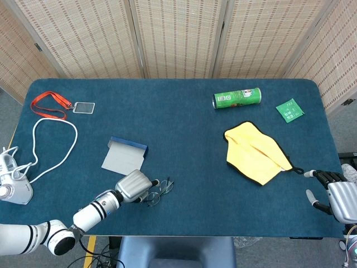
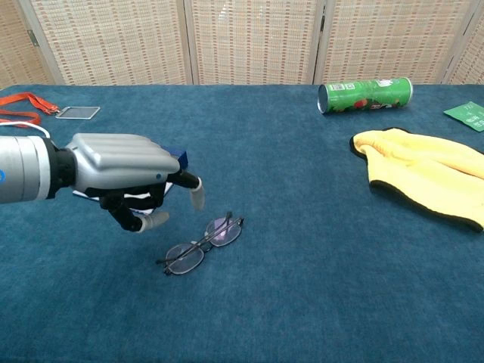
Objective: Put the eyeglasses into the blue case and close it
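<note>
I judge the task barely begun. The thin wire-framed eyeglasses [image 1: 160, 190] lie flat on the dark blue cloth-covered table [image 1: 189, 128], near its front edge, nothing gripping them. The flat blue case with pale grey lining [image 1: 124, 157] lies opened out on the table, a little behind and to the left of the glasses, apart from them and holding nothing.

My left hand [image 2: 128, 179] hangs just beside the glasses on their left, fingers [image 2: 197, 194] spread and bent downward, nothing between them. Right hand [image 1: 334, 194] sits off the table's front right corner, fingers apart, holding nothing.

Left to do: grasp the glasses, carry them into the case, fold the lid shut.

Hard to tell:
- Whether the left fingertips touch the frame. In the head view the hand overlaps its left lens; in the chest view there appears to be a gap.
- In the chest view the hand covers most of the case; only a blue corner shows.
- The right hand is partly cut off at the head view's edge and absent from the chest view.
- Whether the temples are folded.
</note>
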Robot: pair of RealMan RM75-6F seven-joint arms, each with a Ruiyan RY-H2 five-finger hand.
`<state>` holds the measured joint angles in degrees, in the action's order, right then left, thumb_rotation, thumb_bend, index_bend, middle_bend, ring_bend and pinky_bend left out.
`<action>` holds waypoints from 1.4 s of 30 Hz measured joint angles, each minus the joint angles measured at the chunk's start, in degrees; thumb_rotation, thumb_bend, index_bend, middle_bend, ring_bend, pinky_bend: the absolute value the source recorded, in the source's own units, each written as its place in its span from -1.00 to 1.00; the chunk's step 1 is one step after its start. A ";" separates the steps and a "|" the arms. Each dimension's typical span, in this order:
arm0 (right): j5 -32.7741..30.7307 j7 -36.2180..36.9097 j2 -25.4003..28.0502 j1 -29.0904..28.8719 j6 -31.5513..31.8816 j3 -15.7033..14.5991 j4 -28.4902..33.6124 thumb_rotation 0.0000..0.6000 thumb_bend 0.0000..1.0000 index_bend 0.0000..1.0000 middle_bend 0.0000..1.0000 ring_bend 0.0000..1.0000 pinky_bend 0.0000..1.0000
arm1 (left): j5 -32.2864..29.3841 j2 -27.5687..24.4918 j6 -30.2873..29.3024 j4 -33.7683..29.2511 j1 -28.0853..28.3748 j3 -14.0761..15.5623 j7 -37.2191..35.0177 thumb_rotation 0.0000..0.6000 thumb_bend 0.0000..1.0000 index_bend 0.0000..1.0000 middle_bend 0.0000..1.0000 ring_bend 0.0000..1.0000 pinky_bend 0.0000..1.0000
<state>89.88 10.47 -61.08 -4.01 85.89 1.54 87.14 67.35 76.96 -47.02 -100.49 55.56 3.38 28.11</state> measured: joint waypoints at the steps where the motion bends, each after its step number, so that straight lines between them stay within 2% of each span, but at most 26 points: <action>1: -0.01 0.10 -0.02 0.02 0.00 -0.01 -0.09 1.00 -0.22 -0.36 -0.24 -0.24 -0.38 | -0.31 0.27 0.28 -0.46 0.16 0.04 0.88 1.00 0.18 -0.41 0.90 0.91 1.00; 15: 0.03 0.29 -0.25 -0.01 -0.19 -0.01 -0.42 1.00 -0.22 -0.36 -0.24 -0.23 -0.38 | -1.44 1.15 0.66 -4.81 0.30 2.66 9.54 1.00 0.18 -0.41 0.90 0.91 1.00; 24: 0.10 -0.05 -0.07 0.07 0.01 0.02 -0.06 1.00 -0.22 -0.37 -0.24 -0.23 -0.38 | -5.54 1.93 0.65 -4.50 0.11 4.64 14.52 1.00 0.18 -0.39 0.92 0.92 1.00; 37: 0.33 -0.88 0.26 -0.18 -0.04 0.19 0.83 1.00 -0.22 -0.36 -0.24 -0.23 -0.38 | -14.85 -0.58 -6.33 -6.73 -0.47 7.48 25.21 1.00 0.18 -0.34 0.92 0.92 1.00; 42: 0.23 -1.01 0.26 -0.31 -0.24 0.26 0.95 1.00 -0.22 -0.36 -0.24 -0.23 -0.38 | -17.32 -2.91 -8.22 -8.01 -0.87 8.52 26.64 1.00 0.18 -0.31 0.92 0.92 1.00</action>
<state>90.11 9.46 -60.83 -4.32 85.65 1.80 88.09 50.03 74.05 -55.24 -108.50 54.69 11.90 54.75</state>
